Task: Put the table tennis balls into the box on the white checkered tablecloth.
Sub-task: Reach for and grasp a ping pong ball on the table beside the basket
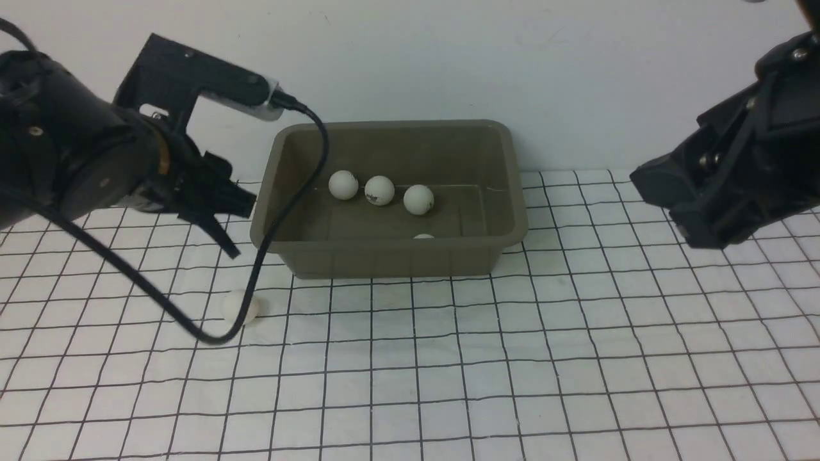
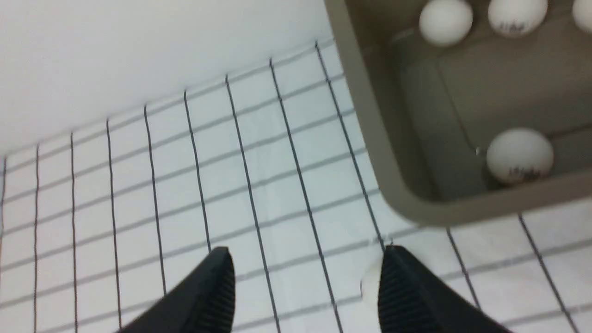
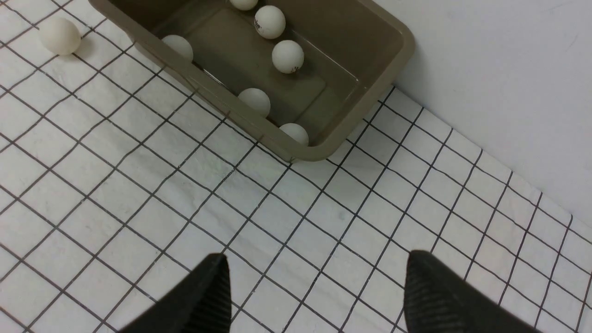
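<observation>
Cloth: white checkered tablecloth (image 1: 448, 384) with thin black grid lines covers the bench. On it, centre back, sits the olive-grey rectangular plastic box (image 1: 391, 259), long axis running left to right. Jaws of the left gripper (image 2: 307, 252) stand apart with nothing between, off the box's left end. Jaws of the right gripper (image 3: 318, 255) are wide and empty, far right. Six small white table tennis balls (image 3: 287, 56) lie inside the box (counted in the right wrist view). The seventh white ball (image 1: 234, 306) rests on the cloth just before the box's left front corner, below the left gripper and nearer the robot. The left arm is clearly closer. A sphere has no long axis or heading, so any approach angle should serve.
</observation>
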You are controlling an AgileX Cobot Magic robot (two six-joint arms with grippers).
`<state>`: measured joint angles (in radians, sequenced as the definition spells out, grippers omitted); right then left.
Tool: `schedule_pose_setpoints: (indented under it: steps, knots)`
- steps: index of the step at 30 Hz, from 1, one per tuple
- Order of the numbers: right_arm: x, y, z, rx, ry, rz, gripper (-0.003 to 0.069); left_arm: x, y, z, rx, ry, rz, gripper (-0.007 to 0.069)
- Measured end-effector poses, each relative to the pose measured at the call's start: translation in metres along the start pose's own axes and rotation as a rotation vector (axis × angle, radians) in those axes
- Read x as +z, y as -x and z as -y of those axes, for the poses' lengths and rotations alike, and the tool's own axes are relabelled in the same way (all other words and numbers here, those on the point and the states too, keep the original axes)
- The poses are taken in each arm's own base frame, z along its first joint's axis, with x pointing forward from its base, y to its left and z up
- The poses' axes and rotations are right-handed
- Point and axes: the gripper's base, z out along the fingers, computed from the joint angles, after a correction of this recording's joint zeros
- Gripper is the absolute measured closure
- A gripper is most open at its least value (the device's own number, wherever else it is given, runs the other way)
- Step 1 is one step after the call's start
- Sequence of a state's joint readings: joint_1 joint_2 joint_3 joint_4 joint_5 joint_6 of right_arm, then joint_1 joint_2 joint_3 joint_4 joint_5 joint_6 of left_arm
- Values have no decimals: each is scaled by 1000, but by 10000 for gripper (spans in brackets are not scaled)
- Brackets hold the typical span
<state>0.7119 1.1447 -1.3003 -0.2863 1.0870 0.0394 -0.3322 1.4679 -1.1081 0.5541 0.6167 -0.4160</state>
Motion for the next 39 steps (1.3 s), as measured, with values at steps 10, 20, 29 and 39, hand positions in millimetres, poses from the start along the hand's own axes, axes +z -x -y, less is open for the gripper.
schedule_pose_setpoints:
  steps: [10,20,29,39]
  knots:
    - [0,0,-2,0,27,-2,200,-7,-66,26,82,-306,-259,250]
    - [0,0,-6,6,69,-3,200,62,-73,7,73,-244,-219,189]
    - [0,-1,-8,-2,83,-8,200,120,-93,19,98,-248,-228,186]
    - [0,-1,-9,1,94,-10,200,127,-83,20,87,-225,-91,185]
